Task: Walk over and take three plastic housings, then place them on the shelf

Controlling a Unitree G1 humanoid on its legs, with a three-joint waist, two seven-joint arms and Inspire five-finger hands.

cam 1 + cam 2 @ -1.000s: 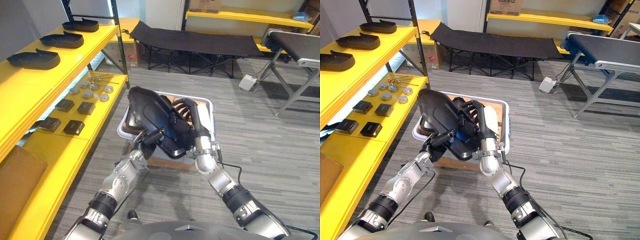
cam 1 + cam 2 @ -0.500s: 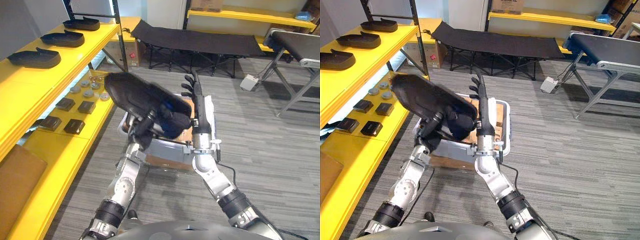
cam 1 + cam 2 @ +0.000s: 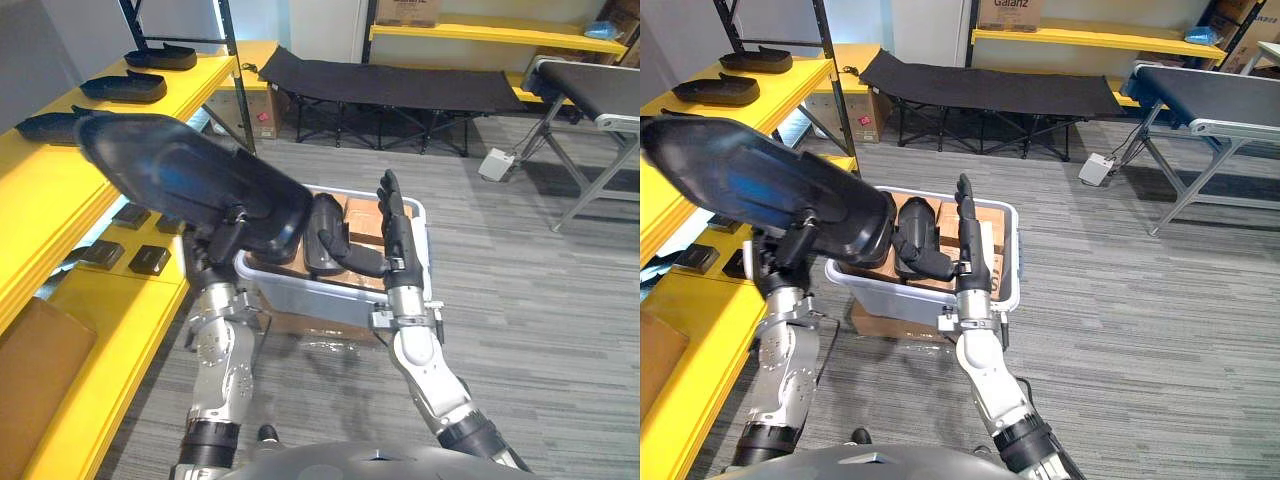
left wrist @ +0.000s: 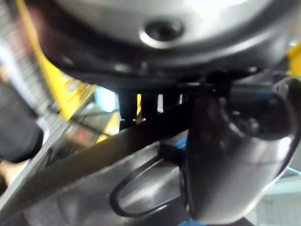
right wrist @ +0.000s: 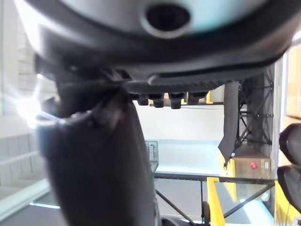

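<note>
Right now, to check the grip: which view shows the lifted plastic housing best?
The left eye view: the whole plastic housing shows, with the left hand gripping its near end. The right eye view has its tip at the frame edge; the left wrist view shows a close patch of it.

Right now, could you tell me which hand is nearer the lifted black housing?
Left. The left hand grips the housing from below; the right hand stands open, apart to its right, above the bin.
</note>
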